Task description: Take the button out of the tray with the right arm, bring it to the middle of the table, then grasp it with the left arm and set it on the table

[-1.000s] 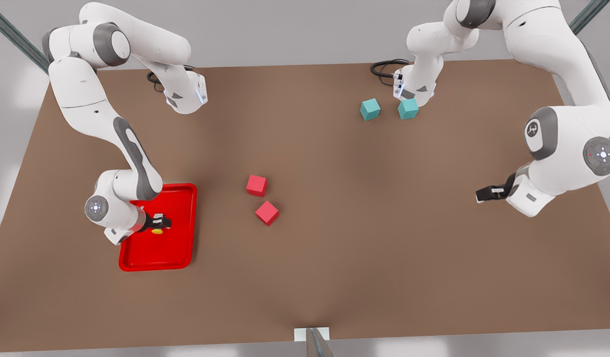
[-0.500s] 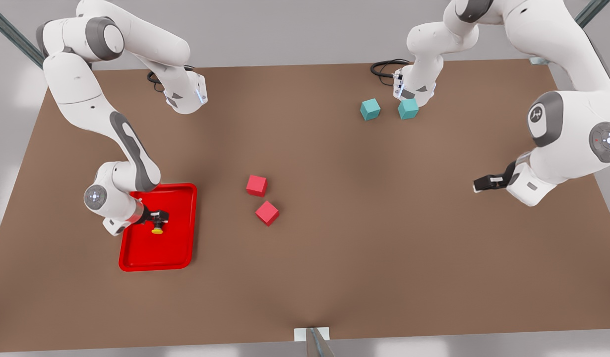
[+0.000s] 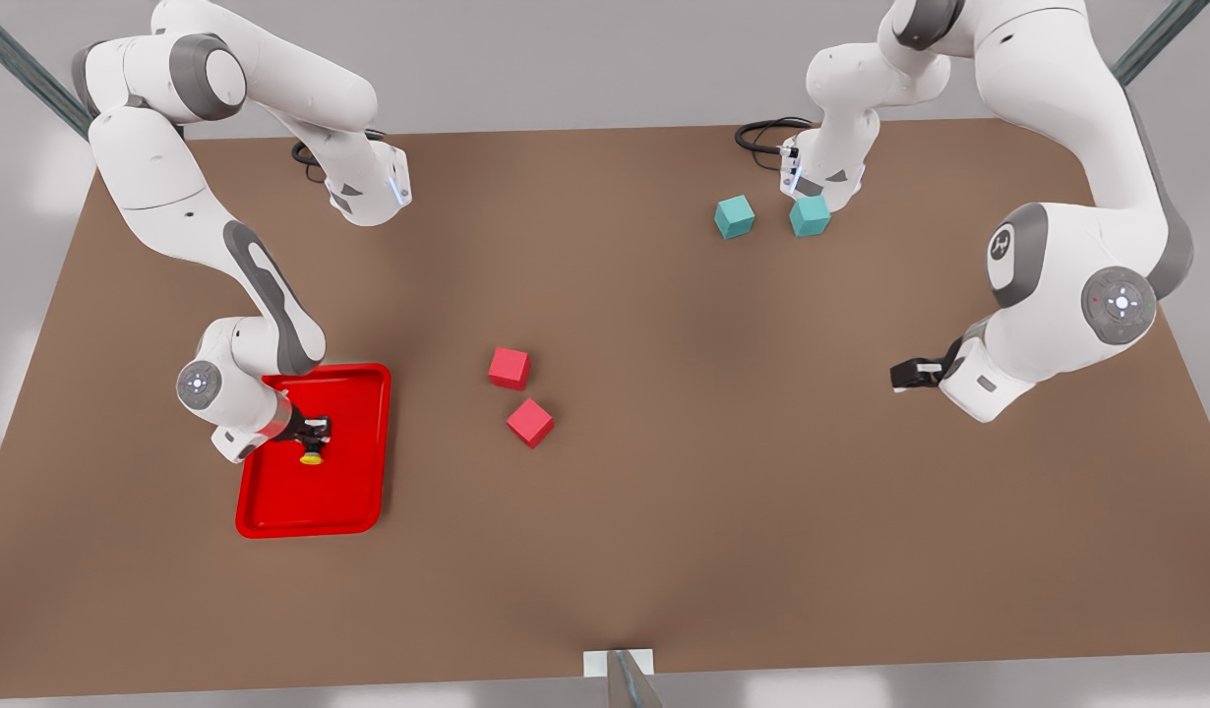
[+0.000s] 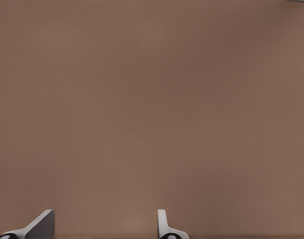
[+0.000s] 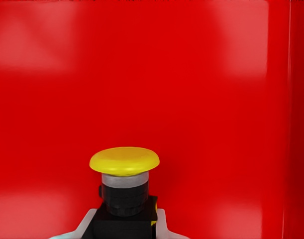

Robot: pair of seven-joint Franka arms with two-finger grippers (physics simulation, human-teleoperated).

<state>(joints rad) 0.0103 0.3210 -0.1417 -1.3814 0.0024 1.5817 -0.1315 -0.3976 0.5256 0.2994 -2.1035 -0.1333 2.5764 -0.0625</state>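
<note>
So since a second ago the left gripper point(image 3: 900, 377) has slid in toward the table point(image 3: 664, 511) middle, while the right gripper point(image 3: 317, 431) lifted a bit over the tray point(image 3: 271, 516). Left wrist view: fingers point(image 4: 164, 226) spread wide above bare table. Right wrist view: the button point(image 5: 124, 174) sits pinched by its black body, so I'd raise it straight up and clear the rim before swinging inward.
</note>
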